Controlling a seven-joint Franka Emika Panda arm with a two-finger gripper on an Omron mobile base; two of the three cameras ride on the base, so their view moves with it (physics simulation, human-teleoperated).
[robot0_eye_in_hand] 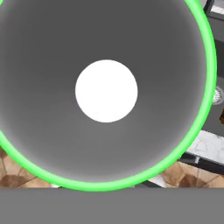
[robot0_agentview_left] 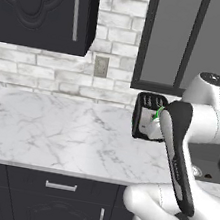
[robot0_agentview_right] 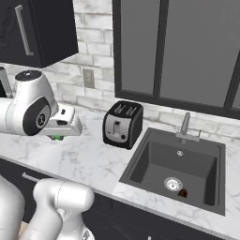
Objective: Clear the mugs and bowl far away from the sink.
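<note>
Green mug (robot0_eye_in_hand: 48, 144) in the clamped end effector (robot0_agentview_right: 58, 137) — above the marble counter (robot0_agentview_left: 52, 133).

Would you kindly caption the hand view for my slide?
Looking straight into a bright green cylindrical mug, its grey interior ringed by the rim.

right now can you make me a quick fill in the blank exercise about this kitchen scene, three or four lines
1. The rim of the mug seen close in the hand view is bright ____.
2. The toaster stands on the marble counter, on the ____ side of the sink in the right base view.
3. The faucet rises at the sink's ____ edge, by the window.
4. The drain in the basin is ____ in shape.

Missing words: green; left; back; round
</note>
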